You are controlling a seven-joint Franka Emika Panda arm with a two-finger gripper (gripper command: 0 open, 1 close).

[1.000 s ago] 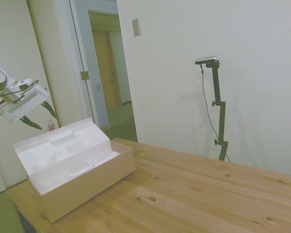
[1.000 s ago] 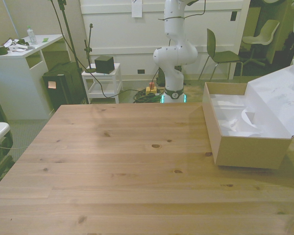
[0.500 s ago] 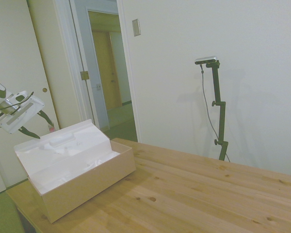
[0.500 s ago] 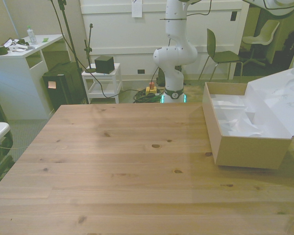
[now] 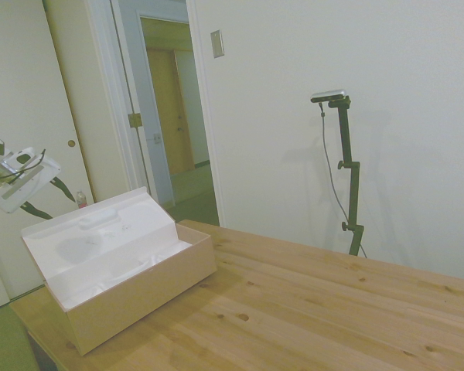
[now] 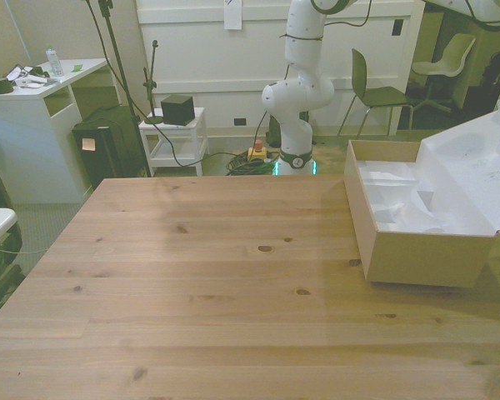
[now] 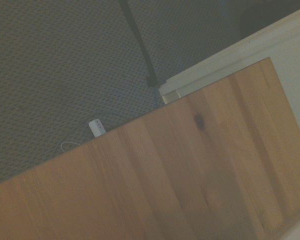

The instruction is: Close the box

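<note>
Closing the box (image 5: 120,270) well depends on getting behind its raised lid (image 5: 100,236), and the side view shows how that stands: the box sits at the table's (image 5: 309,309) corner, at about 8 o'clock in the picture, with the white-lined lid leaning back and away from the open cavity, while the tool (image 5: 42,197) hangs in the air at 9 o'clock, above and behind the lid's top edge, apart from it, its two dark fingers spread with nothing between them. From there I judge the best move is to come down just past the lid's top edge, on its outer tan side, and push it forward over the cavity in an arc about the hinge, not straight down, so the box does not slide or tip off the near corner. In the front view the box lies at 3 o'clock by the front view's right edge, the lid (image 6: 475,179) folded outward past the table's edge; the tool itself is out of this picture. A push near the middle of the long lid should keep it from twisting. The wrist view gives only bare table planks (image 7: 190,185), the dark floor (image 7: 65,65) beyond and a pale strip at one edge; I cannot tell whether that strip belongs to the box.
</note>
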